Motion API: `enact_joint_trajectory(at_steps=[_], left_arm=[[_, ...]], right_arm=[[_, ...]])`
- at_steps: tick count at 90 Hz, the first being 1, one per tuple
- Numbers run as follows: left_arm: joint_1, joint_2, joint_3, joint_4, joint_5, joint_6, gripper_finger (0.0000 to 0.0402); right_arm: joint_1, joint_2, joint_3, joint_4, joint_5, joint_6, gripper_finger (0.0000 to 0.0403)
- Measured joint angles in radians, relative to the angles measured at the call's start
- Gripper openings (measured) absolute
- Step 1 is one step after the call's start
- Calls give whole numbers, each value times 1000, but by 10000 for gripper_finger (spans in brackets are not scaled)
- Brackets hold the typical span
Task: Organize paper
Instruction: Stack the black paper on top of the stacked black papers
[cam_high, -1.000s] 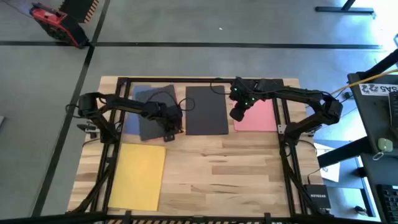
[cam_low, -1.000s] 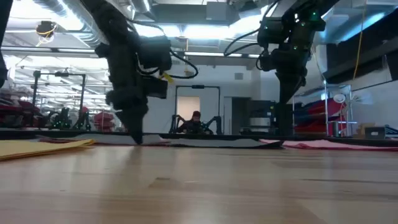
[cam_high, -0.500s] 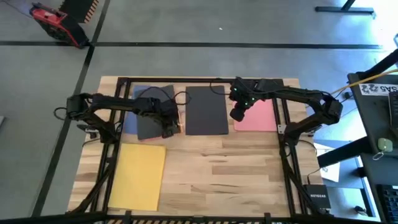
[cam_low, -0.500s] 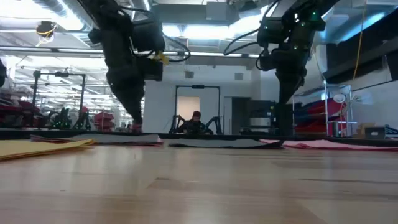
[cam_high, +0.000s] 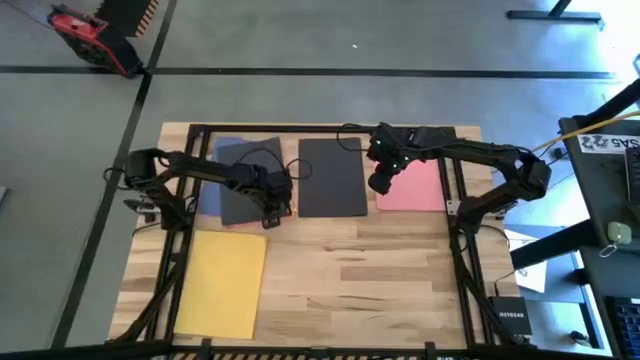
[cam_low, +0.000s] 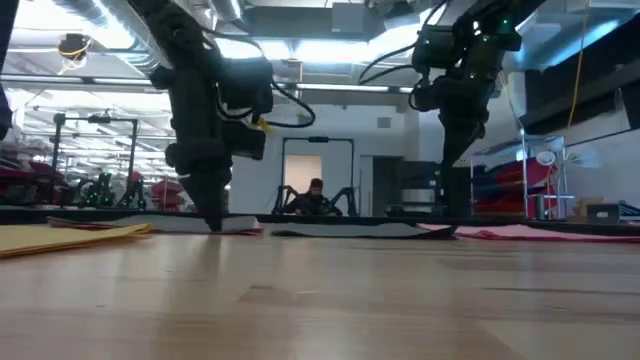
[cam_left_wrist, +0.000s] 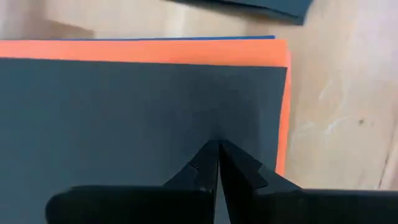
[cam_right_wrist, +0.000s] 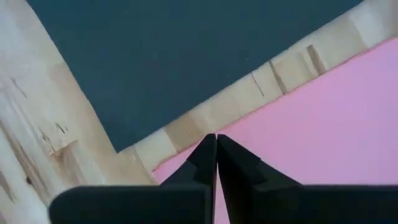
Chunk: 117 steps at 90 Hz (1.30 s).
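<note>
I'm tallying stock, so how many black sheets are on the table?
2: one black sheet lies alone mid-table; another tops the left stack under the left gripper. More could hide beneath.

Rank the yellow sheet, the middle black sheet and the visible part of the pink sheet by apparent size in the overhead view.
1. yellow sheet, largest.
2. middle black sheet, slightly smaller.
3. pink sheet, smallest showing, since the right arm covers part of it.

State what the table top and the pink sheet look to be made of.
The table top looks like wood, light butcher-block boards with visible grain and joints, smooth finish. The pink sheet looks like plain matte paper: thin, flat, uniform in colour, no gloss seen in the right wrist view; it could be thin card. The right gripper sits shut at its corner.
</note>
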<state>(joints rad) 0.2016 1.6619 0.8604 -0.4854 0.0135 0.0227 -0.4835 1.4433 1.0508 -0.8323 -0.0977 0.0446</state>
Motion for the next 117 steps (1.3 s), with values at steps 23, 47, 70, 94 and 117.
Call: enact_joint_trajectory(at_steps=[23, 47, 70, 94, 117], left_arm=[[-25, 10, 2, -3, -12, -23, 0], [-26, 11, 1, -90, -22, -15, 0], [-26, -40, -5, -129, -40, -61, 0], [-32, -209, 10, -183, -42, -227, 0], [-123, -383, 11, -337, -50, -493, 0]], right_arm=[[0, 0, 0, 1, 0, -20, 1], [0, 0, 0, 1, 0, -40, 1], [0, 0, 0, 6, 11, -60, 1], [-1, 0, 13, 49, 11, -102, 1], [15, 0, 36, 106, 7, -109, 1]])
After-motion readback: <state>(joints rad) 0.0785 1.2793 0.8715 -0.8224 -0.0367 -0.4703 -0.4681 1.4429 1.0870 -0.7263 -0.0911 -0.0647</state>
